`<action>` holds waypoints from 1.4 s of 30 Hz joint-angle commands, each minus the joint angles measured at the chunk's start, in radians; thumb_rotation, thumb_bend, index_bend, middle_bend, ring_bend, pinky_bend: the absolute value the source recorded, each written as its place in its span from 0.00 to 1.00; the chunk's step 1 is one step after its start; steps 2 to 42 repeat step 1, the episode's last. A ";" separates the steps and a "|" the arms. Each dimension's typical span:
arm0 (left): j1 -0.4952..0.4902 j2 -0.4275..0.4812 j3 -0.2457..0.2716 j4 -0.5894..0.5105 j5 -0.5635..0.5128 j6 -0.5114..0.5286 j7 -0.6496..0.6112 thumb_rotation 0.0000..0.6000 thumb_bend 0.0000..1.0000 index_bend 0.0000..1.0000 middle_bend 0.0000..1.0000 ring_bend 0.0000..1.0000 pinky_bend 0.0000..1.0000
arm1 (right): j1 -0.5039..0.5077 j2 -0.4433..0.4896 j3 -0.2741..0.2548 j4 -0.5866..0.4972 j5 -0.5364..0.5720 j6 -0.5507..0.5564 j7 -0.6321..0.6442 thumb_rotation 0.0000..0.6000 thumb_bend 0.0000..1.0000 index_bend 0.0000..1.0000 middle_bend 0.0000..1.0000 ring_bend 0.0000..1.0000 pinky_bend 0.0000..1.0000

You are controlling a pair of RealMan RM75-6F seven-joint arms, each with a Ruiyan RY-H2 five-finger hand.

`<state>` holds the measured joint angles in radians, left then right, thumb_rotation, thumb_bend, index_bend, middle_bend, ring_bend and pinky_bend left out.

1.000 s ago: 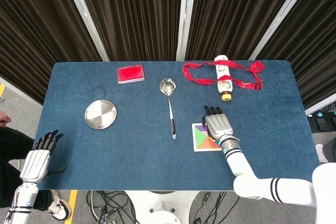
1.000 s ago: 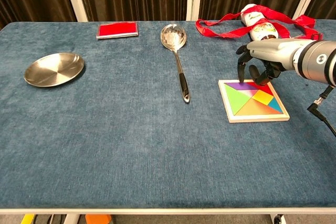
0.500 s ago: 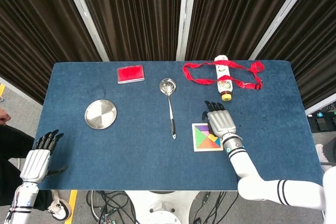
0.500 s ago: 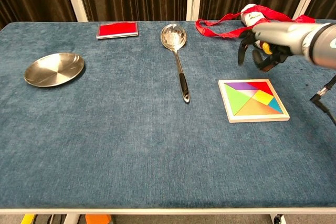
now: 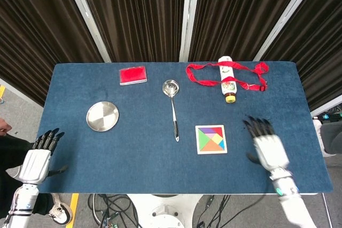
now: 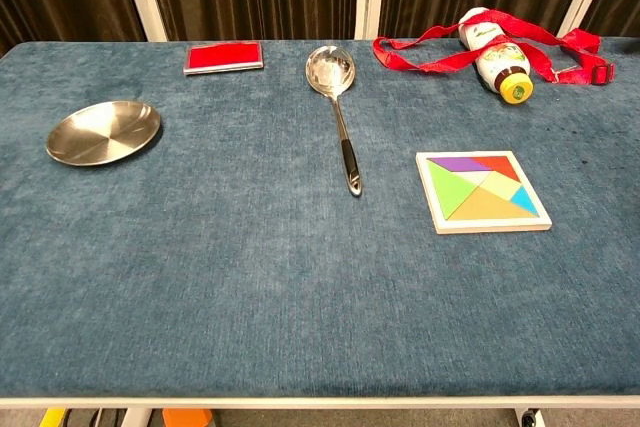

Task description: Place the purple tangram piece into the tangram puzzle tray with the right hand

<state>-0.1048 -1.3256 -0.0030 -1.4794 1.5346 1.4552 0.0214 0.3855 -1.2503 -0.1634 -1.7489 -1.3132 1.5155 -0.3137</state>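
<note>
The purple piece is lying in the tray, at its far edge beside the red piece. The right hand is being held over the table, right of the tray, fingers spread, grasping nothing. The left hand is being held released off the table's near left corner

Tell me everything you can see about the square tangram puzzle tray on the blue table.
The square tangram puzzle tray has a pale, wood-like rim and lies flat on the blue cloth-covered table, right of the steel ladle's black handle. Its recess looks completely filled with flat coloured pieces: a green triangle at left, the purple tangram piece along the far edge, plus red, yellow, orange and light blue ones. Nothing touches it; the right robot hand is off to its right, apart from it.
</note>
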 commanded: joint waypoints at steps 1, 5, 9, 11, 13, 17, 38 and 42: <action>-0.005 0.005 -0.006 -0.018 0.004 0.006 0.027 1.00 0.00 0.12 0.03 0.00 0.12 | -0.162 -0.022 -0.069 0.184 -0.082 0.104 0.167 1.00 0.12 0.00 0.00 0.00 0.00; -0.005 0.005 -0.006 -0.018 0.004 0.006 0.027 1.00 0.00 0.12 0.03 0.00 0.12 | -0.162 -0.022 -0.069 0.184 -0.082 0.104 0.167 1.00 0.12 0.00 0.00 0.00 0.00; -0.005 0.005 -0.006 -0.018 0.004 0.006 0.027 1.00 0.00 0.12 0.03 0.00 0.12 | -0.162 -0.022 -0.069 0.184 -0.082 0.104 0.167 1.00 0.12 0.00 0.00 0.00 0.00; -0.005 0.005 -0.006 -0.018 0.004 0.006 0.027 1.00 0.00 0.12 0.03 0.00 0.12 | -0.162 -0.022 -0.069 0.184 -0.082 0.104 0.167 1.00 0.12 0.00 0.00 0.00 0.00; -0.005 0.005 -0.006 -0.018 0.004 0.006 0.027 1.00 0.00 0.12 0.03 0.00 0.12 | -0.162 -0.022 -0.069 0.184 -0.082 0.104 0.167 1.00 0.12 0.00 0.00 0.00 0.00; -0.005 0.005 -0.006 -0.018 0.004 0.006 0.027 1.00 0.00 0.12 0.03 0.00 0.12 | -0.162 -0.022 -0.069 0.184 -0.082 0.104 0.167 1.00 0.12 0.00 0.00 0.00 0.00; -0.005 0.005 -0.006 -0.018 0.004 0.006 0.027 1.00 0.00 0.12 0.03 0.00 0.12 | -0.162 -0.022 -0.069 0.184 -0.082 0.104 0.167 1.00 0.12 0.00 0.00 0.00 0.00; -0.005 0.005 -0.006 -0.018 0.004 0.006 0.027 1.00 0.00 0.12 0.03 0.00 0.12 | -0.162 -0.022 -0.069 0.184 -0.082 0.104 0.167 1.00 0.12 0.00 0.00 0.00 0.00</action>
